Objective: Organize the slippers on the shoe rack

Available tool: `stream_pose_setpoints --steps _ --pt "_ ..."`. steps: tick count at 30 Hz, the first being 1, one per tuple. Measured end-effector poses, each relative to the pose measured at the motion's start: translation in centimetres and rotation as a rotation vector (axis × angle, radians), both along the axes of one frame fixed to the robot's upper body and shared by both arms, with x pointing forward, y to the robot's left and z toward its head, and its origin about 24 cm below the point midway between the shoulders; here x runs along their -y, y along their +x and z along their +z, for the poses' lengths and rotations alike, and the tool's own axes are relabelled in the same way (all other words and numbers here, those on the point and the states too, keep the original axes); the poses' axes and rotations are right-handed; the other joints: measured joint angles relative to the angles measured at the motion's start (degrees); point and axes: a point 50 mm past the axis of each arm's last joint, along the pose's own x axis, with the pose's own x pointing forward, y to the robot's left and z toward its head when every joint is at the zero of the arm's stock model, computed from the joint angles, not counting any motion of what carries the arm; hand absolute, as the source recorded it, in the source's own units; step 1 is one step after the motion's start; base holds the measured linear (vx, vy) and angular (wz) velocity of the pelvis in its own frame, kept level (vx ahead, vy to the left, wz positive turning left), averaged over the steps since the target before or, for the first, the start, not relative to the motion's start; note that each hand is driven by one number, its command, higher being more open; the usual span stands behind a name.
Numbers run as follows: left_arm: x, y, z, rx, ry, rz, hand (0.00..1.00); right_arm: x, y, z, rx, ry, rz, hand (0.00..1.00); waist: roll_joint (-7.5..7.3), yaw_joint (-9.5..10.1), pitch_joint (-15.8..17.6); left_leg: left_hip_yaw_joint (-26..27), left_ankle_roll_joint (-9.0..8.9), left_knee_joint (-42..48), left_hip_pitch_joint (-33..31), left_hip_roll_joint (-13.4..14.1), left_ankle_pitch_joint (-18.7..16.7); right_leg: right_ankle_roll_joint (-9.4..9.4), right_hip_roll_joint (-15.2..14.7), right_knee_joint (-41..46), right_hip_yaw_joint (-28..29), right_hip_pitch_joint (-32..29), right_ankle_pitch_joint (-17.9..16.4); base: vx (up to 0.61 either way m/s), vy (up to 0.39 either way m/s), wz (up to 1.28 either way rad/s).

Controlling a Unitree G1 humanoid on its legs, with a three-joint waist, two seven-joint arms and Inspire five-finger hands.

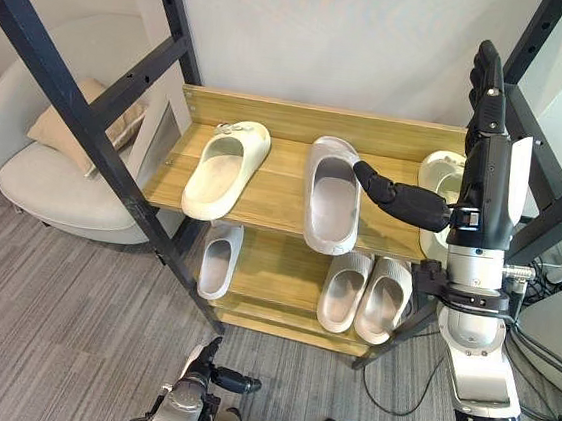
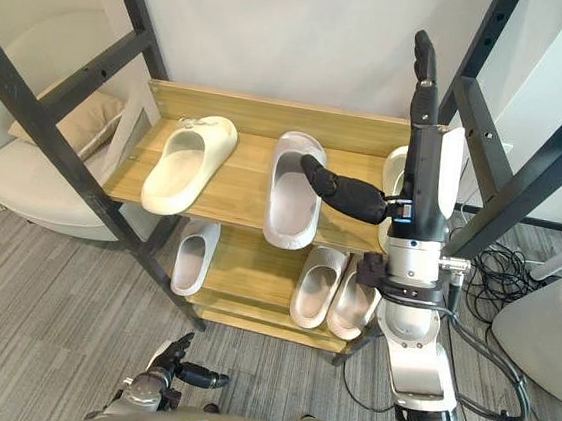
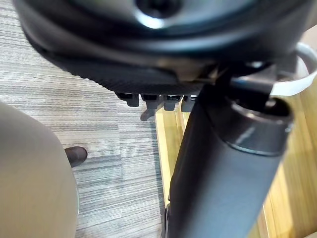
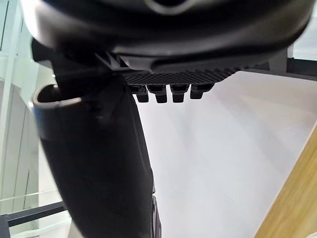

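My right robot hand (image 1: 488, 112): fingers straight, empty, by shoe rack (image 1: 301, 120) right end. Slipper (image 1: 329, 211) mid top shelf, just left of it, long axis front-to-back. Left robot hand (image 1: 197, 388) low, relaxed, farther.

The pale cream slipper (image 1: 436, 175) at the right end of the light wooden shoe rack (image 1: 300, 122), top shelf, is mostly hidden behind the right robot hand (image 1: 477, 176). On the lower shelf, the grey slipper pair (image 1: 365, 295) and the single grey slipper (image 1: 217, 261) have their toe ends hidden under the top board
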Motion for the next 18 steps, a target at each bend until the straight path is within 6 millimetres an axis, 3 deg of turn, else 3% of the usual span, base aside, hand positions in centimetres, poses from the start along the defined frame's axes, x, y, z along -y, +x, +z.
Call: stream_pose_setpoints --steps 10,18 --pt "0.0 0.1 0.1 0.005 -0.016 -0.008 1.00 1.7 2.0 -4.4 -0.253 -0.069 -0.082 1.00 -0.10 0.17 0.06 0.09 -0.02 -0.71 -0.74 -0.20 0.00 0.13 0.02 -0.53 -0.03 -0.92 0.10 0.00 0.000 0.00" --pt "-0.2 0.1 0.1 0.001 -0.023 -0.017 1.00 1.9 2.4 -4.7 -0.281 -0.114 -0.067 1.00 -0.80 0.18 -0.14 -0.14 -0.01 -0.78 -0.92 -0.33 0.00 0.25 -0.09 -0.67 -0.22 -0.98 0.17 0.00 0.002 0.00"
